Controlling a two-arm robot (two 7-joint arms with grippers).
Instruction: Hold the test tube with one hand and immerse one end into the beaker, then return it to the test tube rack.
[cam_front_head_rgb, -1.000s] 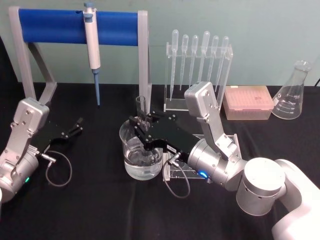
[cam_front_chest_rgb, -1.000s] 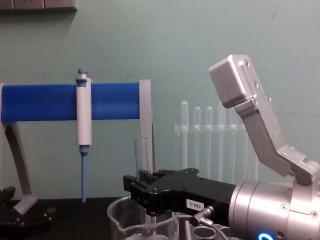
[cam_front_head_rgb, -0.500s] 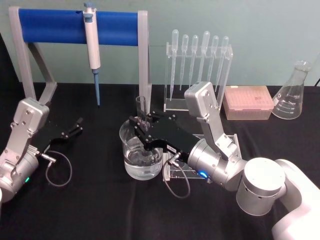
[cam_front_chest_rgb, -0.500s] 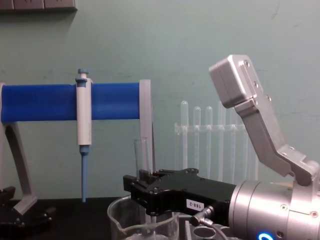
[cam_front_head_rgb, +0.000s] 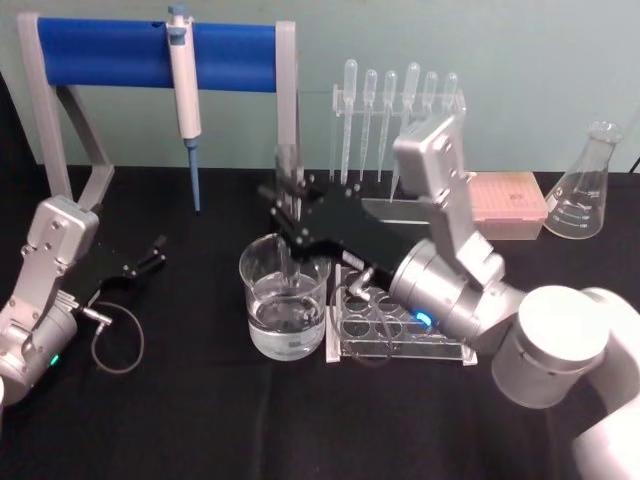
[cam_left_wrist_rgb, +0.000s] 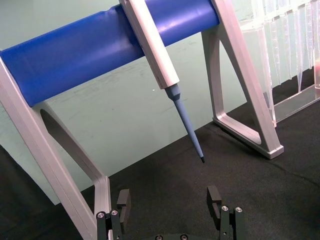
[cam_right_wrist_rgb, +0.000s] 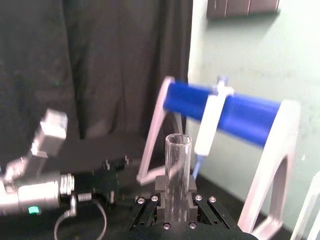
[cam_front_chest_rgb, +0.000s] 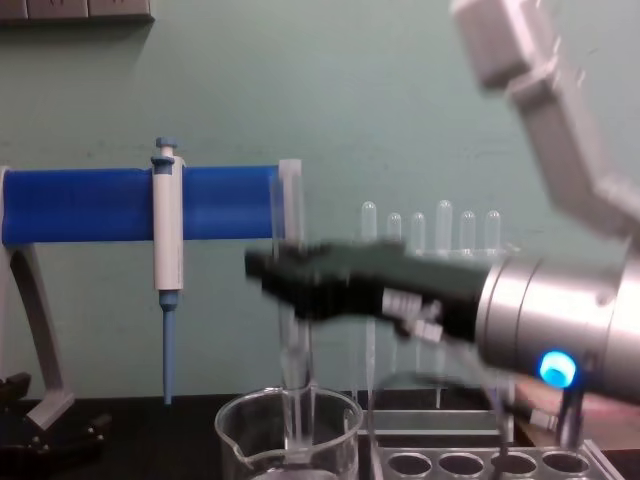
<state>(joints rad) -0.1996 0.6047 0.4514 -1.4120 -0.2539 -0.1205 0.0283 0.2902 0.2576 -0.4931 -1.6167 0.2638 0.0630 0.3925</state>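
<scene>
The right hand (cam_front_head_rgb: 288, 200) grips the test tube (cam_front_head_rgb: 288, 215) upright above the beaker (cam_front_head_rgb: 284, 300), its jaws closed on the glass around mid-height. In the chest view the tube's lower end (cam_front_chest_rgb: 293, 400) sits just inside the beaker's rim (cam_front_chest_rgb: 288, 408), above the clear liquid that fills the lower part of the vessel in the head view. The beaker stands on the black surface (cam_front_head_rgb: 200, 410), just beside a clear tube rack (cam_front_head_rgb: 395, 335) with round holes. Behind them, a pipette (cam_front_head_rgb: 184, 90) hangs from a blue-barred stand (cam_front_head_rgb: 110, 52) (a row of plastic droppers (cam_front_head_rgb: 395, 100) stands farther right). The left hand (cam_front_head_rgb: 150, 255) rests low on the surface at the robot's left, well apart from the beaker, its fingers (cam_left_wrist_rgb: 215, 197) spread open and holding nothing.
</scene>
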